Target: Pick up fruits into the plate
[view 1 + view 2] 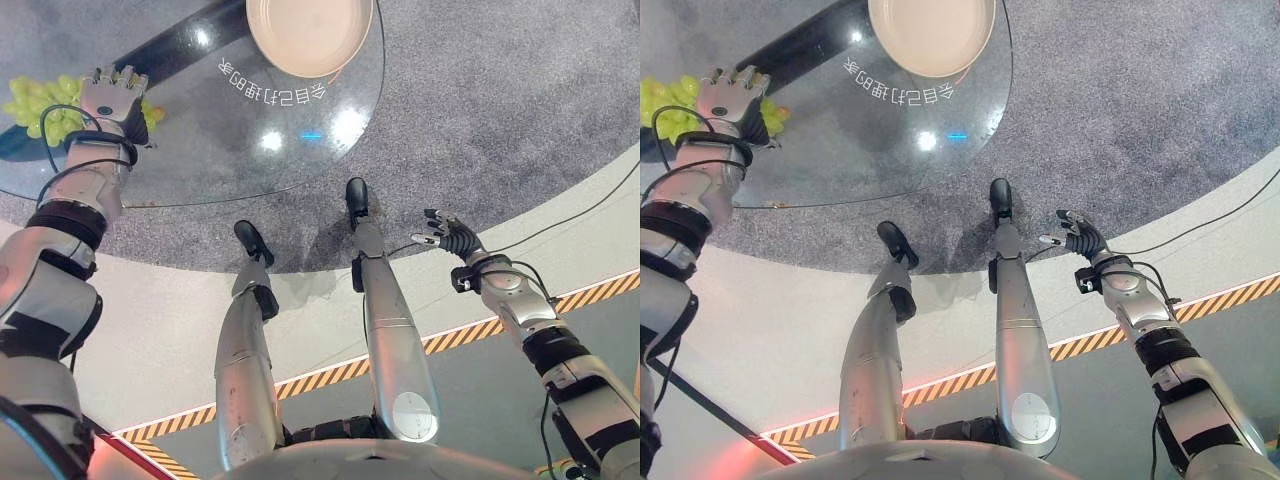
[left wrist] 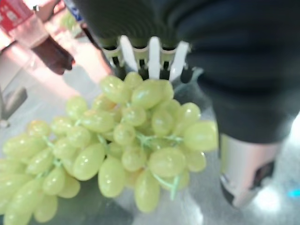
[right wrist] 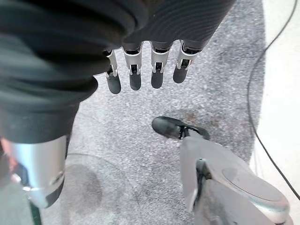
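Left wrist view brings the grapes (image 2: 126, 150) up close: a bunch of green grapes lying on the glass desk (image 2: 187, 206), with the left hand's fingers (image 2: 153, 56) reaching down onto the top of the bunch and the thumb (image 2: 246, 168) standing just beside it on the other side. From there it is hard to tell whether the fingers are curled round the fruit or only resting on it.

From the head, the left eye view shows the left hand (image 1: 112, 98) lying over the grapes (image 1: 40, 105) at the left edge of the round glass desk (image 1: 200, 150), which the wrist view cannot place. Further right on the desk, well apart from the grapes, sits a pale plate (image 1: 310, 35) with nothing in it, near the right rim.

Over at the right, the right hand (image 1: 452, 235) hangs off the desk above the grey carpet (image 1: 520, 110). Its own wrist view shows the fingers (image 3: 136, 75) relaxed and spread, holding nothing, with carpet beneath them.
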Controlling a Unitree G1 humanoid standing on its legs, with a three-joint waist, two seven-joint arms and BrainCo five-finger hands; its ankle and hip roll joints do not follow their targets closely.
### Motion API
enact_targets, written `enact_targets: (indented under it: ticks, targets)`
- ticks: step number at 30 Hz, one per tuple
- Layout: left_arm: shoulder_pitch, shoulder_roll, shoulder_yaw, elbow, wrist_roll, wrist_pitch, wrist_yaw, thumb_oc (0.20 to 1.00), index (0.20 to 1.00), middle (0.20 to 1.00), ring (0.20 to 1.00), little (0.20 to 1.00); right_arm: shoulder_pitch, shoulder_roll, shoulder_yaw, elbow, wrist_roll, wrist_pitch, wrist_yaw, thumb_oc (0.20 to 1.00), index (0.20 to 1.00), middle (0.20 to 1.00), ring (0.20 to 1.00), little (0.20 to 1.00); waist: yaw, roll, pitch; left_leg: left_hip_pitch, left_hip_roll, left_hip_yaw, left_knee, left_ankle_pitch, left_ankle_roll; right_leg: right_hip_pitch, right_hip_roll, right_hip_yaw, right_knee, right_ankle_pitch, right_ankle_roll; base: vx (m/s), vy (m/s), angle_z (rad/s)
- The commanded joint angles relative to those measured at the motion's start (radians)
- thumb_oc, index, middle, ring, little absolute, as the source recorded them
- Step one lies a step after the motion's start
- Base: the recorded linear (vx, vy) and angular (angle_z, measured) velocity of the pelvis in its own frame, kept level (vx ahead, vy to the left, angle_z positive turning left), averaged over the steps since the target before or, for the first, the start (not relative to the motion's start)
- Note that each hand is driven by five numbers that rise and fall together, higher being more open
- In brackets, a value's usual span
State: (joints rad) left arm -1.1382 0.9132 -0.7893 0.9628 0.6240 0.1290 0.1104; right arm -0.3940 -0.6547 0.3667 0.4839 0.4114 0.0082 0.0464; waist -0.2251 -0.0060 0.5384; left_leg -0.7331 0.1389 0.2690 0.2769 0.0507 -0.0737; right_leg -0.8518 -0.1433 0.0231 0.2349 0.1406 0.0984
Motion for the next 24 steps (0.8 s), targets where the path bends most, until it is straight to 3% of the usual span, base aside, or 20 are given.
enact_targets:
  ticks: [1,6,7,8,9,10,11,12,13,14,18,19,20,21,22,23,24]
  targets:
    - [0.074,0.058,-0.006,0.0,-0.021,0.037,-0.132,1.0,1.0,1.0,1.0,1.0,0.093,-0.063,-0.022,-0.071,0.017,0.004,0.01,1.0,1.0,1.0,1.0,1.0,-0.012,0.017,-0.018,-0.031,-0.092,-0.052,0.092,-0.11,-0.015,0.041,0.075,-0.06,0.094,-0.163,-0.015,0.02,0.042,-0.05]
    - [0.109,0.075,-0.004,-0.008,0.059,0.121,-0.111,1.0,1.0,1.0,1.0,1.0,0.115,-0.076,-0.042,-0.103,0.033,-0.015,0.019,1.0,1.0,1.0,1.0,1.0,-0.012,0.018,-0.018,-0.036,-0.094,-0.058,0.087,-0.105,-0.014,0.042,0.081,-0.052,0.086,-0.163,-0.019,-0.01,0.015,-0.02]
    - [0.107,0.082,0.005,-0.002,0.078,0.131,-0.089,1.0,1.0,1.0,1.0,1.0,0.111,-0.079,-0.049,-0.113,0.034,-0.021,0.02,1.0,1.0,1.0,1.0,1.0,-0.014,0.015,-0.018,-0.061,-0.095,-0.048,0.076,-0.066,-0.006,0.017,0.079,-0.051,0.074,-0.128,-0.025,0.0,0.0,0.0]
    - [0.117,0.082,0.008,0.01,0.106,0.151,-0.052,1.0,1.0,1.0,1.0,1.0,0.121,-0.08,-0.051,-0.121,0.04,-0.03,0.022,1.0,1.0,1.0,1.0,1.0,-0.011,0.013,-0.018,-0.046,-0.093,-0.062,0.087,-0.099,-0.014,0.036,0.084,-0.051,0.086,-0.162,-0.021,0.0,0.0,0.0]
    - [0.125,0.08,0.018,0.025,0.129,0.156,-0.014,1.0,1.0,1.0,1.0,1.0,0.124,-0.081,-0.054,-0.125,0.047,-0.039,0.023,1.0,1.0,1.0,1.0,1.0,-0.01,0.01,-0.018,-0.05,-0.091,-0.065,0.092,-0.101,-0.014,0.032,0.085,-0.051,0.09,-0.166,-0.022,0.0,0.0,0.0]
    - [0.12,0.081,0.028,0.04,0.154,0.164,0.019,1.0,1.0,1.0,1.0,1.0,0.115,-0.081,-0.059,-0.131,0.055,-0.048,0.023,1.0,1.0,1.0,1.0,1.0,-0.011,0.002,-0.018,-0.078,-0.091,-0.058,0.082,-0.063,-0.006,0.006,0.083,-0.053,0.078,-0.131,-0.028,0.0,0.0,0.0]
    - [0.128,0.078,0.027,0.043,0.16,0.166,0.023,1.0,1.0,1.0,1.0,1.0,0.122,-0.079,-0.057,-0.13,0.057,-0.048,0.023,1.0,1.0,1.0,1.0,1.0,-0.008,0.004,-0.018,-0.057,-0.09,-0.07,0.091,-0.098,-0.014,0.028,0.086,-0.053,0.089,-0.164,-0.023,0.0,0.0,0.0]
    - [0.135,0.074,0.038,0.056,0.193,0.18,0.047,1.0,1.0,1.0,1.0,1.0,0.12,-0.076,-0.058,-0.137,0.062,-0.055,0.022,1.0,1.0,1.0,1.0,1.0,-0.006,-0.002,-0.018,-0.063,-0.089,-0.074,0.093,-0.098,-0.014,0.023,0.087,-0.054,0.09,-0.165,-0.023,0.04,-0.017,0.01]
    - [0.144,0.068,0.051,0.073,0.244,0.187,0.079,1.0,1.0,1.0,1.0,1.0,0.116,-0.072,-0.061,-0.148,0.071,-0.061,0.019,1.0,1.0,1.0,1.0,1.0,-0.004,-0.009,-0.018,-0.072,-0.089,-0.079,0.091,-0.095,-0.015,0.017,0.088,-0.055,0.088,-0.162,-0.022,-0.1,-0.051,0.01]
    - [0.142,0.069,0.059,0.076,0.259,0.19,0.087,1.0,1.0,1.0,1.0,1.0,0.107,-0.072,-0.063,-0.153,0.073,-0.061,0.015,1.0,1.0,1.0,1.0,1.0,-0.005,-0.012,-0.018,-0.095,-0.09,-0.069,0.08,-0.059,-0.008,-0.007,0.085,-0.056,0.077,-0.128,-0.028,-0.1,-0.049,0.01]
    - [0.2,0.054,0.092,0.094,0.335,0.179,0.12,1.0,1.0,1.0,1.0,1.0,0.097,-0.064,-0.067,-0.188,0.087,-0.061,0.001,1.0,1.0,1.0,1.0,1.0,0.005,-0.023,-0.018,-0.106,-0.091,-0.079,0.07,-0.053,-0.012,-0.017,0.086,-0.059,0.067,-0.122,-0.026,-0.01,-0.01,0.0]
    - [0.21,0.051,0.091,0.094,0.338,0.177,0.118,1.0,1.0,1.0,1.0,1.0,0.104,-0.062,-0.065,-0.188,0.087,-0.061,0.001,1.0,1.0,1.0,1.0,1.0,0.007,-0.021,-0.018,-0.084,-0.09,-0.09,0.078,-0.088,-0.019,0.006,0.089,-0.058,0.077,-0.155,-0.02,0.0,0.0,0.0]
    - [0.228,0.041,0.099,0.088,0.357,0.175,0.118,1.0,1.0,1.0,1.0,1.0,0.091,-0.064,-0.069,-0.207,0.089,-0.05,-0.005,1.0,1.0,1.0,1.0,1.0,0.009,-0.024,-0.018,-0.107,-0.094,-0.082,0.063,-0.051,-0.012,-0.018,0.086,-0.061,0.063,-0.12,-0.025,0.07,0.015,0.0]
    - [0.255,0.034,0.101,0.077,0.37,0.187,0.12,1.0,1.0,1.0,1.0,1.0,0.097,-0.067,-0.068,-0.218,0.094,-0.042,-0.009,1.0,1.0,1.0,1.0,1.0,0.013,-0.021,-0.018,-0.084,-0.094,-0.094,0.069,-0.085,-0.02,0.005,0.09,-0.06,0.073,-0.153,-0.019,0.0,0.0,0.0]
    - [0.274,0.03,0.105,0.071,0.371,0.203,0.134,1.0,1.0,1.0,1.0,1.0,0.096,-0.068,-0.07,-0.225,0.096,-0.038,-0.012,1.0,1.0,1.0,1.0,1.0,0.016,-0.019,-0.018,-0.082,-0.095,-0.096,0.064,-0.083,-0.019,0.007,0.091,-0.06,0.071,-0.154,-0.019,0.0,0.0,0.0]
    - [0.27,0.031,0.109,0.07,0.372,0.207,0.135,1.0,1.0,1.0,1.0,1.0,0.089,-0.07,-0.073,-0.228,0.096,-0.037,-0.012,1.0,1.0,1.0,1.0,1.0,0.014,-0.021,-0.018,-0.104,-0.097,-0.086,0.055,-0.047,-0.012,-0.016,0.088,-0.061,0.061,-0.121,-0.024,-0.07,0.028,0.01]
    - [0.29,0.028,0.117,0.061,0.373,0.244,0.164,1.0,1.0,1.0,1.0,1.0,0.085,-0.078,-0.077,-0.236,0.103,-0.032,-0.011,1.0,1.0,1.0,1.0,1.0,0.016,-0.018,-0.018,-0.104,-0.098,-0.087,0.049,-0.045,-0.012,-0.016,0.088,-0.062,0.058,-0.12,-0.024,-0.08,0.033,0.01]
